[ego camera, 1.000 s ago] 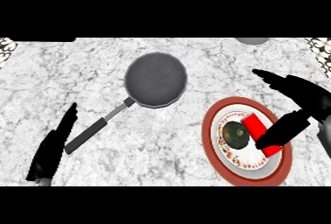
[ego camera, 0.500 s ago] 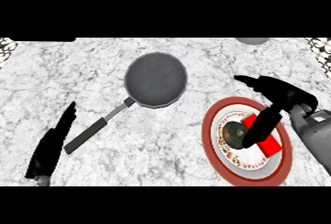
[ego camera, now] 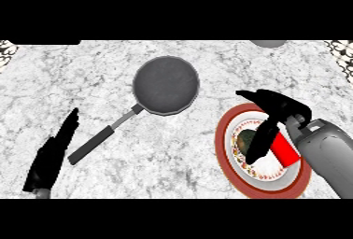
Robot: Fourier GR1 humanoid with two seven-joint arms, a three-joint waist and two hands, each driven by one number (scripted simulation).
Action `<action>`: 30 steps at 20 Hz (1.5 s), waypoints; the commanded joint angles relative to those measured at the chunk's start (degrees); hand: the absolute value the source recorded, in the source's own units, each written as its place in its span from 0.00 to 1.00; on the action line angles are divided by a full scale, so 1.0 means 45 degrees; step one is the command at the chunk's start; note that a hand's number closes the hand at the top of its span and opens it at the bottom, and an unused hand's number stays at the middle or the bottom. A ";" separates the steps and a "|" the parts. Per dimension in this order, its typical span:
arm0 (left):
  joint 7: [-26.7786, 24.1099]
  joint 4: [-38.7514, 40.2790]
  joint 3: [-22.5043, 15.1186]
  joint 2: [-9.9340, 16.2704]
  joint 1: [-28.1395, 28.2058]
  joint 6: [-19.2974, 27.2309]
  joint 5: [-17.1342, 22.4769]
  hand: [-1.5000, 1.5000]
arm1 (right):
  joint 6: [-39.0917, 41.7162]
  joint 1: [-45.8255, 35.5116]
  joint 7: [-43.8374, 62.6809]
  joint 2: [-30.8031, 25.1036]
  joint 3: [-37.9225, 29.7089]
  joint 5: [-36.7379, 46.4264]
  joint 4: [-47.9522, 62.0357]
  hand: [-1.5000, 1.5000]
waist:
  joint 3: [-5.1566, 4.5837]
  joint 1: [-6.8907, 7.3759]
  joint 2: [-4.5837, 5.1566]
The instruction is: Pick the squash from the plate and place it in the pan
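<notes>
My right hand (ego camera: 276, 109) over the plate (ego camera: 231, 154).
Fingers straight, reaching down over the squash (ego camera: 246, 138); pan (ego camera: 165, 86) sits left of the plate.

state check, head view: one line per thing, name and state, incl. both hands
squash: on the plate, partly hidden by the right hand, not lifted
plate: on the counter, holds the squash
pan: on the counter, nothing in it, handle toward lower left
right hand: over the plate, fingers reaching down at the squash, grip not clear
left hand: open, resting near the lower left edge, holds nothing
</notes>
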 commanded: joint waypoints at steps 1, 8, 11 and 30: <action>0.0257 -0.0691 -0.0020 -0.0068 0.0269 0.0005 -0.0142 0.50 | 0.1012 -0.0290 0.1829 -0.0211 0.0077 -0.0129 0.0402 0.00 | 0.0003 -0.0006 -0.0012; 0.0201 -0.0225 -0.0317 -0.0613 0.0209 0.0132 -0.0679 0.50 | 0.0613 -0.0581 0.2096 0.0515 0.1032 0.0533 0.1347 0.00 | 0.0000 0.0003 0.0014; -0.0010 -0.1005 0.0167 -0.0264 0.1086 -0.0147 -0.0348 0.50 | 0.0390 0.0415 0.2379 0.0471 0.1151 0.0415 0.0392 0.00 | 0.0002 -0.0037 -0.0038; 0.0955 -0.0572 0.1020 -0.0869 -0.0154 -0.0910 -0.1018 0.50 | 0.0328 0.1213 0.0349 0.1996 0.0775 0.3193 0.2353 0.00 | 0.0009 -0.0050 0.0010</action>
